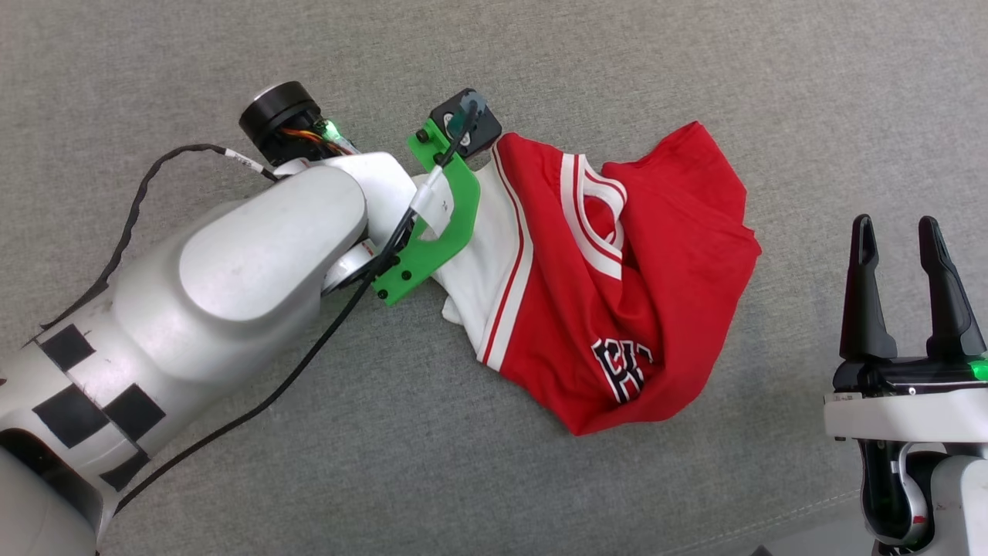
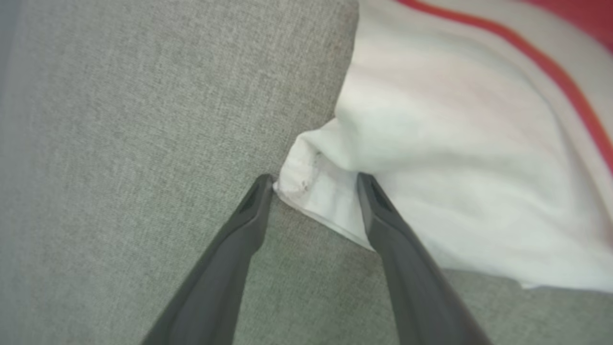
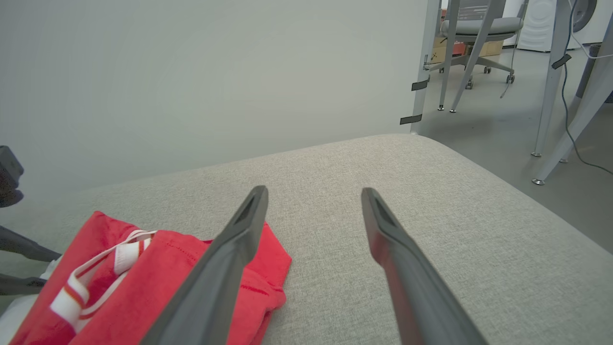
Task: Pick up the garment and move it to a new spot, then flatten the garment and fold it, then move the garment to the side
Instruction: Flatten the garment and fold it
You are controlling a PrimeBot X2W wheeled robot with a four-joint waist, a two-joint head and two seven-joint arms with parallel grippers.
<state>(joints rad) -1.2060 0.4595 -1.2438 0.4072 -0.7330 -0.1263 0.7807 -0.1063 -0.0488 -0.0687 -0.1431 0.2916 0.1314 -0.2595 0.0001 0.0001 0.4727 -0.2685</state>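
The garment [image 1: 617, 293] lies crumpled on the grey cushion, red with a striped collar, black lettering and a white sleeve [image 1: 482, 255] at its left. My left arm reaches over that sleeve, and its green wrist bracket [image 1: 428, 232] hides the fingers in the head view. In the left wrist view my left gripper [image 2: 313, 179] is open, its tips pressed to the cushion on either side of a corner of the garment's white sleeve [image 2: 431, 158]. My right gripper [image 1: 899, 232] stands open to the right of the garment with nothing between its fingers. In the right wrist view the right gripper [image 3: 313, 191] has the garment [image 3: 143, 273] at its lower left.
The grey cushion [image 1: 540, 69] stretches all around the garment. In the right wrist view its rounded edge [image 3: 503, 167] drops to a grey floor with metal table legs [image 3: 550, 81] and an office chair [image 3: 474, 28]. A pale wall [image 3: 191, 72] stands behind the cushion.
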